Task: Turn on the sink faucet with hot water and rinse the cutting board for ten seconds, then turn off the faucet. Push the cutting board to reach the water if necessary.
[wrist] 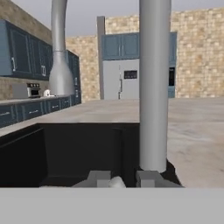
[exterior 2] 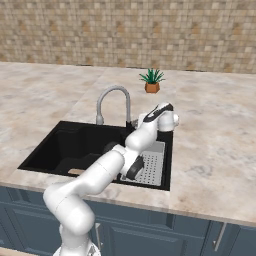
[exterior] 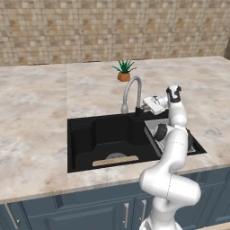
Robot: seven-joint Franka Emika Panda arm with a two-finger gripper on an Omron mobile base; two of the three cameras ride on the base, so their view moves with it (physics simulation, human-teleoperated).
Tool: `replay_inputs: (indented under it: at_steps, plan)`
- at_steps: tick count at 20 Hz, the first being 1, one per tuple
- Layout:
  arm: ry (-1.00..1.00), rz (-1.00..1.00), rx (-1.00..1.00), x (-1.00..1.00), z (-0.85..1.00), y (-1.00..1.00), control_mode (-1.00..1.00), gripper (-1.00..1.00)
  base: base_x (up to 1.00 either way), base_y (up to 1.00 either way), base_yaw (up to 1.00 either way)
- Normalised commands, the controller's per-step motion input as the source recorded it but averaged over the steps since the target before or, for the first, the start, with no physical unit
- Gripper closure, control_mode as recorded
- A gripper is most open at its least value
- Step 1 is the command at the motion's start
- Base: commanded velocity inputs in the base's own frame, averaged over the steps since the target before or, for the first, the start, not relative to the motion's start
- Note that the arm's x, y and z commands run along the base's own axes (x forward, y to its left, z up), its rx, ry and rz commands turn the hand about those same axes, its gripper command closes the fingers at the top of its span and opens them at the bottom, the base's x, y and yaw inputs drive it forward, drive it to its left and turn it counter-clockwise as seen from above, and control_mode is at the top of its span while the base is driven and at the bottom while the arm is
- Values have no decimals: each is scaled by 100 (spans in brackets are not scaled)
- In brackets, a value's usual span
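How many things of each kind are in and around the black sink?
Silver-grey gooseneck faucet: 1
Light-tan wooden cutting board: 1
Grey perforated drain tray: 1
Small green potted plant: 1
Total: 4

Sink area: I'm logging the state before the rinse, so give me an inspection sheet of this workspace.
Surface: beige marbled counter around the black sink.
Job's things: sink faucet arches over the basin, no water running; cutting board lies flat at the basin's near wall, not under the spout.
Clutter: grey drain tray on the sink's right side; potted plant behind the faucet.
Grippers: gripper low at the faucet's base, jaws narrowly parted; cannot tell if it touches the handle.
Cables: nothing seen.
Surroundings: tiled wall, blue cabinets below the counter.
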Motion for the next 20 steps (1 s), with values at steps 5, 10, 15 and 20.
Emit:
replay_inputs:
  at_steps: [5,10,15,20]
  plan:
    - [0,0,0,-37,-10,8,-100,100,0,0,0]
    - [0,0,0,-35,-6,6,-100,100,0,0,0]
    - [0,0,0,-28,-3,2,-100,100,0,0,0]
    - [0,0,0,-29,-1,0,-100,100,0,0,0]
